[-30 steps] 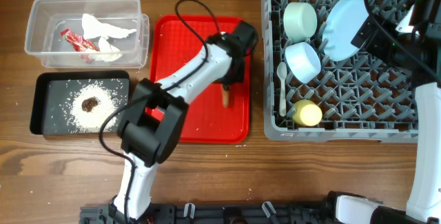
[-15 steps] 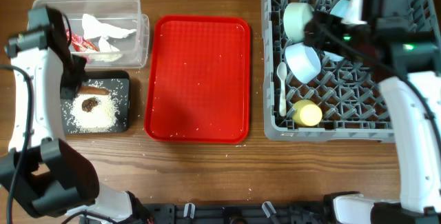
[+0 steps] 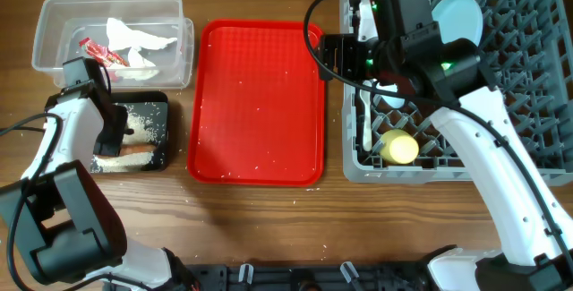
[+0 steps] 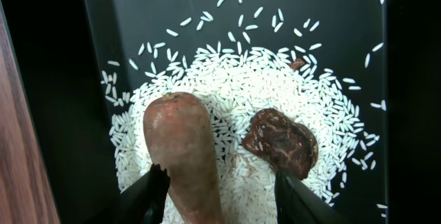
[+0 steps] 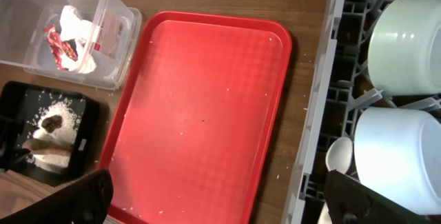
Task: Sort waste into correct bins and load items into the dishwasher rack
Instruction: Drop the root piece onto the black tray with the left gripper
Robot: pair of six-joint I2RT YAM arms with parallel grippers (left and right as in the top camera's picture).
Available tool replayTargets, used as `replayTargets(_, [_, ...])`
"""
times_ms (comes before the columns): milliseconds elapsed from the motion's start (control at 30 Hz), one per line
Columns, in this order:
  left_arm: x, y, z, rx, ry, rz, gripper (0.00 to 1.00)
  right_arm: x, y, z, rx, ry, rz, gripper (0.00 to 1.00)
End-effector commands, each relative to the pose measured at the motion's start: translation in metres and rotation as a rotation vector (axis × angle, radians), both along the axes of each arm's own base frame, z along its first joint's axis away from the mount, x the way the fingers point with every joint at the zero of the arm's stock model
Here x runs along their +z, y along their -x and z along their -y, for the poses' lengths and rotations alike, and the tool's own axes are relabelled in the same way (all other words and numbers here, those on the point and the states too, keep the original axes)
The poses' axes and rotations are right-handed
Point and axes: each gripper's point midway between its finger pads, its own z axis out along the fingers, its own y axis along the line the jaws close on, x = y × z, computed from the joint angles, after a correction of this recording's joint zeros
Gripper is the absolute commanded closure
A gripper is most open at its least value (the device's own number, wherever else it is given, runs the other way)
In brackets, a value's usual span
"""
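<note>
My left gripper (image 3: pixel 112 128) (image 4: pixel 220 195) is open low over the black tray (image 3: pixel 154 110). The brown sausage-like stick (image 4: pixel 182 148) lies on the white rice crumbs (image 4: pixel 234 89) between the spread fingers, next to the dark brown lump (image 4: pixel 279 141). The stick also shows in the overhead view (image 3: pixel 134 150). My right gripper (image 3: pixel 336 54) (image 5: pixel 227 207) is open and empty above the red tray's right side, by the left wall of the grey rack (image 3: pixel 510 103). The rack holds the plate (image 3: pixel 457 13), yellow cup (image 3: pixel 400 148), spoon (image 5: pixel 339 154), green bowl (image 5: pixel 406 34) and blue bowl (image 5: pixel 400 155).
The clear tub (image 3: pixel 54 22) at the back left holds the red wrapper (image 3: pixel 97 54) and white tissue (image 3: pixel 134 38). The flat red tray (image 3: pixel 260 103) lies between bins and rack, with a few stray crumbs. My right arm crosses the rack.
My left gripper carried the sausage stick from the red tray to the black tray, and the stick now lies on the rice. My right arm swung left to the rack's left edge.
</note>
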Motion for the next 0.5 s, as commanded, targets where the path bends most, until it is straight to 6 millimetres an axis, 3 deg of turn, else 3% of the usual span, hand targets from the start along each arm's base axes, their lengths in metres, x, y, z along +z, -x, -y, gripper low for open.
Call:
replayTargets(0, [0.012,0.001,-0.005,0.004,-0.031,0.026,0.45,-0.004,-0.002,0.0,0.012,0.022,0.005,0.0])
replayTargets(67, [0.02,-0.001,-0.005,-0.033,-0.044,0.037,0.39,-0.004,-0.003,0.001,0.024,0.039,0.015,0.0])
replayTargets(133, [0.042,-0.005,-0.002,-0.14,-0.054,0.066,0.35,-0.001,-0.004,0.005,0.034,0.072,0.042,0.0])
replayTargets(267, [0.104,-0.027,0.035,-0.44,-0.032,0.26,0.18,0.018,-0.005,0.022,-0.028,0.116,0.118,0.0])
replayTargets(367, [0.155,-0.031,0.056,-0.596,-0.13,0.39,0.11,0.041,0.0,0.041,-0.077,0.165,0.196,0.0])
replayTargets(433, [0.164,-0.032,0.069,-0.66,-0.151,0.409,0.0,0.059,0.007,0.049,-0.102,0.16,0.245,0.0])
replayTargets(467, [0.164,-0.033,0.074,-0.676,-0.148,0.41,0.0,0.07,0.013,0.055,-0.12,0.158,0.276,0.0])
